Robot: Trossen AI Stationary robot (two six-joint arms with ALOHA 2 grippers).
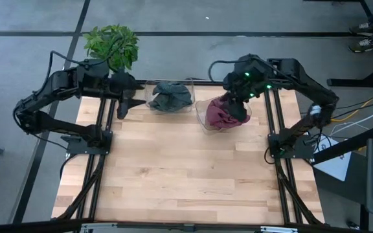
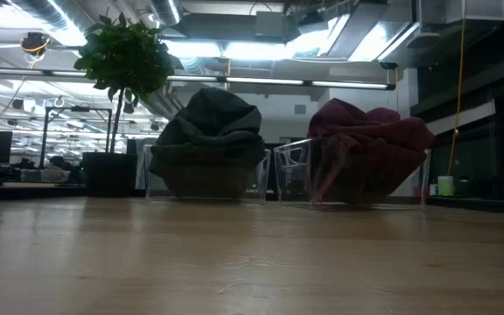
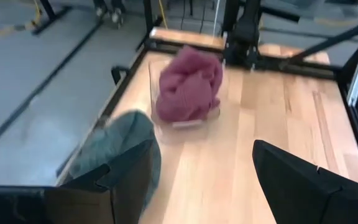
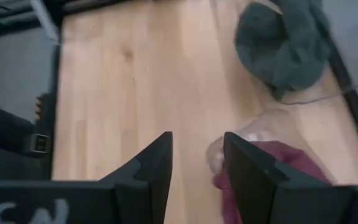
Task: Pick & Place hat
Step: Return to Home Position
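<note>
A grey-green hat [image 1: 171,96] [image 2: 210,122] lies bunched in a clear bin [image 2: 151,175] at the table's far edge. To its right, a maroon hat [image 1: 220,115] [image 2: 366,131] sits crumpled in a second clear bin [image 1: 203,121]. My left gripper [image 1: 124,98] [image 3: 201,180] is open wide, just left of the grey-green hat [image 3: 120,146]. My right gripper [image 1: 239,103] [image 4: 197,163] is open above the maroon hat's far right part. Bare wood shows between its fingers, and the maroon hat [image 4: 278,165] lies beside one of them.
A potted plant [image 1: 112,45] [image 2: 125,61] stands behind the table's far left corner. Black frame rails [image 1: 102,149] run along both sides of the table. The wooden top [image 1: 186,175] lies bare from the middle to the near edge.
</note>
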